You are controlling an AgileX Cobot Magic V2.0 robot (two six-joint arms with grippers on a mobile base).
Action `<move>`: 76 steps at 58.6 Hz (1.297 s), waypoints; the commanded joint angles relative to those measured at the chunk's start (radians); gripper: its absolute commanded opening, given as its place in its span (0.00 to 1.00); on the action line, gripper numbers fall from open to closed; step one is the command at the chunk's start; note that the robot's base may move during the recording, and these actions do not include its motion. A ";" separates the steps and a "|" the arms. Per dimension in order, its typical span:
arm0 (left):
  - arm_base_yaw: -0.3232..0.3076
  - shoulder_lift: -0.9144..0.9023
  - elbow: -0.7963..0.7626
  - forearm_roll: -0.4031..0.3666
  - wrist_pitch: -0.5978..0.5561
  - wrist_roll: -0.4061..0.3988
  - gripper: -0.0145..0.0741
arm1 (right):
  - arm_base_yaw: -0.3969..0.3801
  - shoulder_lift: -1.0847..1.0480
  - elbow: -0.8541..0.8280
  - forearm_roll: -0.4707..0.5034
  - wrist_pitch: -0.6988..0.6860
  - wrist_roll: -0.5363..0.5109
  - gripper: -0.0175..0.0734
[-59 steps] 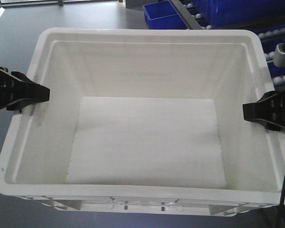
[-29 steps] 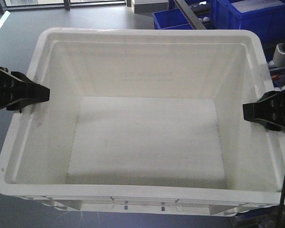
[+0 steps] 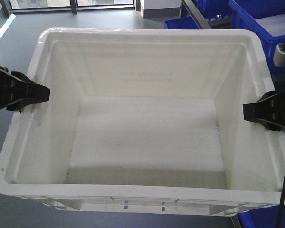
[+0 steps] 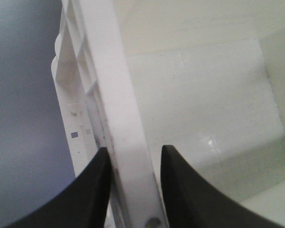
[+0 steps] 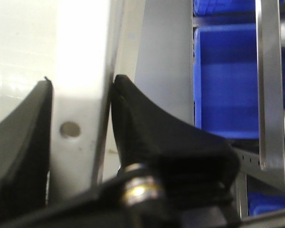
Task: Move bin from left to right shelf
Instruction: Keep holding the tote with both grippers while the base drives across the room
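The bin (image 3: 147, 34), a large empty white crate with a thick rim, fills the front view and hangs between my two grippers. Faint print shows through its far wall. My left gripper (image 3: 43, 93) is shut on the bin's left rim. In the left wrist view its black fingers (image 4: 134, 150) straddle the ribbed rim (image 4: 107, 71), one outside and one inside. My right gripper (image 3: 248, 110) is shut on the right rim. In the right wrist view it (image 5: 82, 80) presses both sides of the white rim (image 5: 80, 42).
Dark blue crates (image 3: 261, 19) stand behind the bin at the upper right and close beside the right gripper (image 5: 223, 80). A metal shelf upright (image 5: 268, 85) runs past them. Grey floor (image 3: 19, 33) lies to the left, and a window base lines the far wall.
The bin and both grippers keep their places in the view. The backdrop has slid to the right: blue crates shifted toward the right edge, roller rails left view, more of the window frames shows at top.
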State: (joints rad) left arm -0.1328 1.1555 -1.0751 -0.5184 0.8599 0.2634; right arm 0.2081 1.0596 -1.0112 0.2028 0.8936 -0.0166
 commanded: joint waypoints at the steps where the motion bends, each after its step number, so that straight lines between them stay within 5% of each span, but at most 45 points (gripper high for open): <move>1: -0.008 -0.030 -0.047 -0.090 -0.094 0.019 0.16 | 0.011 -0.027 -0.046 0.095 -0.115 -0.049 0.19; 76: -0.008 -0.028 -0.047 -0.090 -0.088 0.019 0.16 | 0.011 -0.027 -0.046 0.095 -0.115 -0.049 0.19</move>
State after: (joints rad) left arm -0.1328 1.1545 -1.0751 -0.5174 0.8599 0.2634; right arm 0.2081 1.0596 -1.0112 0.2028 0.8936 -0.0175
